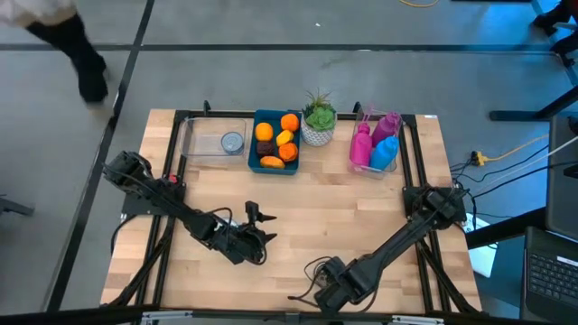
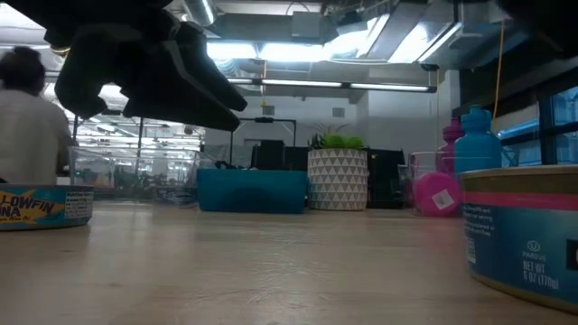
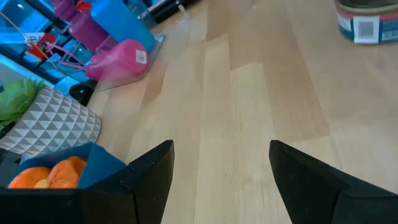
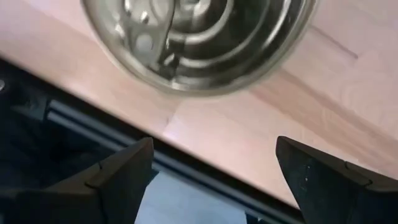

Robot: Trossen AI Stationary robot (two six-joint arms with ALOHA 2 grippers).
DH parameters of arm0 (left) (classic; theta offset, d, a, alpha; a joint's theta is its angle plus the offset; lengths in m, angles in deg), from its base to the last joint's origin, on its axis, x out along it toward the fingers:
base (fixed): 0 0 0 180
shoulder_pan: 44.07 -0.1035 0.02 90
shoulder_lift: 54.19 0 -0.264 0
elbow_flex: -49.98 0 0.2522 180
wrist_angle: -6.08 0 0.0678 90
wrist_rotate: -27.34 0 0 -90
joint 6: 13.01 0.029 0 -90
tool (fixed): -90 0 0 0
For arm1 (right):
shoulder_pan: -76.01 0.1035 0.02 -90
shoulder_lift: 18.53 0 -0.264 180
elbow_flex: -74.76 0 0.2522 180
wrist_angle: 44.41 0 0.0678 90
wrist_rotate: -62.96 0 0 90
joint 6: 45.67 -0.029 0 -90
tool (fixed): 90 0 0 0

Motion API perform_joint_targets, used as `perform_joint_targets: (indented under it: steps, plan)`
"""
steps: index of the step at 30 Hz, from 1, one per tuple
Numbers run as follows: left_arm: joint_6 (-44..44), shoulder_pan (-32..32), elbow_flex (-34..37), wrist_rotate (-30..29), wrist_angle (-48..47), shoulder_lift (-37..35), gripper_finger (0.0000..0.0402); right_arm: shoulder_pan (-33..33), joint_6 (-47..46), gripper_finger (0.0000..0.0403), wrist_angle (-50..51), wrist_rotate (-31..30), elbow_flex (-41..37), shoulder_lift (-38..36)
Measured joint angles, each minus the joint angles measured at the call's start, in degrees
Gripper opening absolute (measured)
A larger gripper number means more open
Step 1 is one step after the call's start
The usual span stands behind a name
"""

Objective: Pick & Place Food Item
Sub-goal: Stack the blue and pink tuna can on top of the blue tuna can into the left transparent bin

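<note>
The step in hand looks like an approach to a grasp: the right hand (image 4: 211,168) hangs low at the front edge of the worktop (image 1: 361,217), its two fingers spread wide and holding nothing. In the right wrist view a tuna can (image 4: 199,37) with a ring-pull lid lies just ahead of those fingers, so this is probably the food item meant. To do the step well, the right hand should centre the can between the open fingers, come down until the pads sit beside the can's low wall rather than above the lid, and close squarely so the can does not skid towards the worktop's edge, which lies very close.

Relative to the blue bin (image 1: 275,143) of orange fruit at the back of the worktop, the right hand is well apart, at the opposite front side. A second can (image 2: 41,206) shows in the low view, also near the front. The left hand (image 3: 217,180) hovers near the middle of the worktop, in front of the blue bin, fingers partly open and empty, facing the potted plant (image 1: 318,122) and the pink bottles (image 1: 372,144) beside the bin. It appears to be waiting. A clear tray (image 1: 217,140) touches the bin's other side.
</note>
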Motion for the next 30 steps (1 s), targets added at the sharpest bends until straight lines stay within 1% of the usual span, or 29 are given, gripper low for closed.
perform_joint_targets:
  steps: [5,10,17,23,30]
  plan:
    - [0.10,0.04,0.00,0.03,0.18,0.00,0.0253,-1.95,2.52,0.0341,0.13,-0.28,0.04,2.05]
    - [0.19,0.02,0.00,-0.13,-0.27,0.00,0.0253,-4.49,7.32,0.0341,0.10,-0.63,0.04,3.68]
    - [-0.19,0.48,0.00,-2.87,-2.56,0.01,0.0253,-8.56,13.56,0.0341,0.48,-5.35,0.04,3.78]
    - [-2.32,0.67,0.00,-3.23,-5.00,0.00,0.0253,-13.74,22.22,0.0341,0.58,-7.45,0.04,3.78]
    - [-2.96,1.95,0.00,-6.03,-6.52,0.02,0.0253,-20.77,33.22,0.0341,0.56,-9.60,0.05,3.78]
